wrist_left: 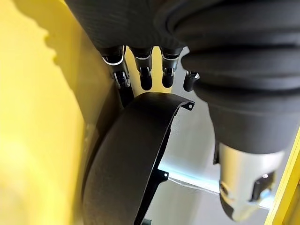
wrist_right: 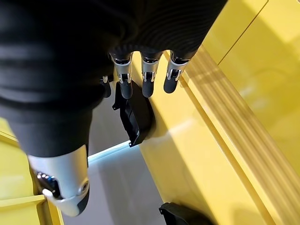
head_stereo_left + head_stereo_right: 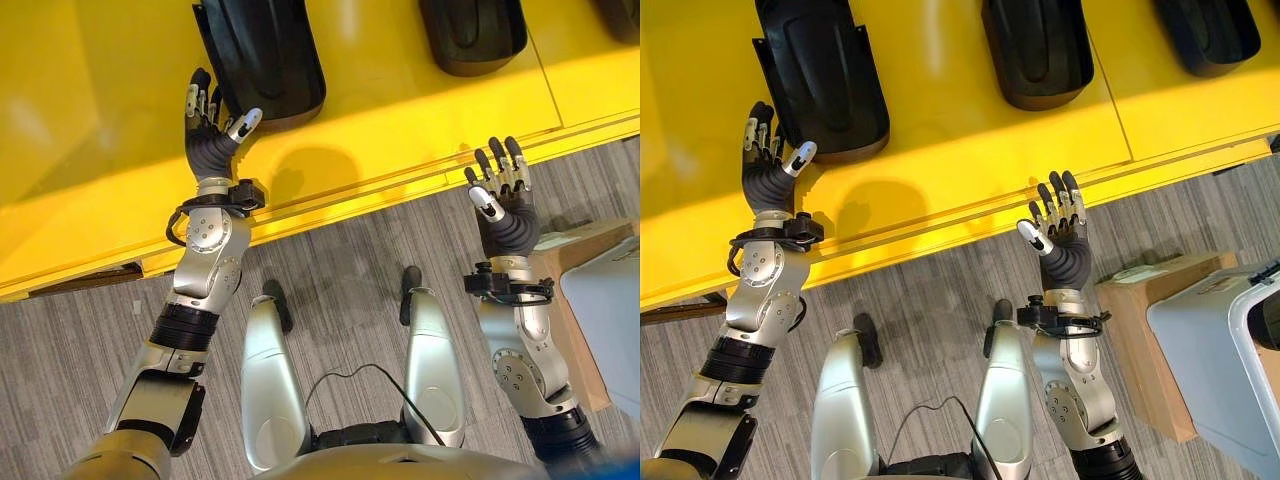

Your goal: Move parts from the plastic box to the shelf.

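Note:
Three black moulded parts lie on the yellow shelf (image 3: 940, 170). My left hand (image 3: 210, 135) is open beside the near left corner of the leftmost part (image 3: 265, 50). Its straight fingers (image 1: 140, 70) run along the part's left wall and the thumb (image 3: 245, 124) points at its near end. In the left wrist view that part (image 1: 126, 164) curves just past the fingertips. My right hand (image 3: 1065, 245) hovers open and empty over the shelf's front edge, below the middle part (image 3: 1038, 45). The grey plastic box (image 3: 1215, 350) stands at the far right.
A third black part (image 3: 1210, 30) lies at the shelf's back right. The plastic box rests beside a brown cardboard box (image 3: 1145, 300) on the grey striped floor (image 3: 930, 290). The shelf's front lip (image 3: 400, 180) runs diagonally between the two hands.

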Controlling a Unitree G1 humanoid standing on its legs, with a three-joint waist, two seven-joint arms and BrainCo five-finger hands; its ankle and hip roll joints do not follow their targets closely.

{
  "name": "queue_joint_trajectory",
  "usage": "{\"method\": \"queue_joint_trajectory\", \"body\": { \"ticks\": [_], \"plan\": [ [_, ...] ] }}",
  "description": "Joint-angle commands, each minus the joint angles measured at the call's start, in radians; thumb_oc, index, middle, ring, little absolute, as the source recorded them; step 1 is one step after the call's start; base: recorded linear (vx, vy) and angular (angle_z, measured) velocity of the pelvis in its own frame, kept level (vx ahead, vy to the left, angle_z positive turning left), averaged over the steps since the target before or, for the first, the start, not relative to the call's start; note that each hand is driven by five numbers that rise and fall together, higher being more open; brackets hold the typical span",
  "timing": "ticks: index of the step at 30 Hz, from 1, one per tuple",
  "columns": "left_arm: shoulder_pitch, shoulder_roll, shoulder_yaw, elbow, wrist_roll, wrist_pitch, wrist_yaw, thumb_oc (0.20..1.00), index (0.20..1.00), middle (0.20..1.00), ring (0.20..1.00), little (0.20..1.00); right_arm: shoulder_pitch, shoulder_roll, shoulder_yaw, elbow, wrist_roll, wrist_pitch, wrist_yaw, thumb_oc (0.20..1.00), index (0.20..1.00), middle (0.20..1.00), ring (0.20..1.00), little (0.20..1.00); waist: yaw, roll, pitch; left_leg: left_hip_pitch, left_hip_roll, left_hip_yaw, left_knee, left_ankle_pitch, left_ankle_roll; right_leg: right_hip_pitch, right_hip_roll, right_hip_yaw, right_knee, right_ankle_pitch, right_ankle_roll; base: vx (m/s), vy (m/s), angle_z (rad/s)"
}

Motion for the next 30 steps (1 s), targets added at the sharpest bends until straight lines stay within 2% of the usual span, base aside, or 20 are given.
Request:
{"method": "queue_joint_trajectory", "body": {
  "ticks": [1,11,20,30],
  "plan": [
    [-0.017,0.004,-0.065,-0.003,0.047,0.000,-0.016,1.000,1.000,1.000,1.000,1.000,0.007,0.009,-0.057,-0.039,0.010,-0.033,0.017,1.000,1.000,1.000,1.000,1.000,-0.007,0.002,-0.037,0.050,0.004,-0.004,-0.095,0.061,-0.023,-0.014,-0.034,0.008,0.121,-0.057,-0.052,0.00,0.000,0.00],
    [0.044,-0.009,-0.022,-0.015,0.024,-0.009,-0.011,1.000,1.000,1.000,1.000,1.000,0.016,0.009,-0.059,-0.049,0.008,-0.033,0.023,1.000,1.000,1.000,1.000,1.000,-0.002,0.004,-0.038,0.056,0.005,-0.003,-0.103,0.065,-0.024,-0.005,-0.034,0.008,0.116,-0.055,-0.053,0.00,0.000,0.00],
    [0.252,-0.022,0.123,-0.120,-0.027,-0.039,-0.014,1.000,1.000,1.000,1.000,1.000,0.027,0.015,-0.083,-0.075,-0.004,-0.039,0.026,1.000,1.000,1.000,1.000,1.000,0.021,0.010,-0.040,0.052,0.002,-0.003,-0.098,0.062,-0.021,-0.005,-0.036,0.006,0.117,-0.056,-0.055,0.01,0.001,-0.02],
    [0.392,-0.033,0.190,-0.178,-0.049,-0.057,-0.039,1.000,1.000,1.000,1.000,1.000,0.022,0.010,-0.106,-0.096,-0.024,-0.054,0.027,1.000,1.000,1.000,1.000,1.000,0.039,0.015,-0.041,0.049,-0.003,-0.003,-0.101,0.062,-0.016,-0.001,-0.040,0.002,0.111,-0.052,-0.055,0.00,0.001,-0.01]
  ]
}}
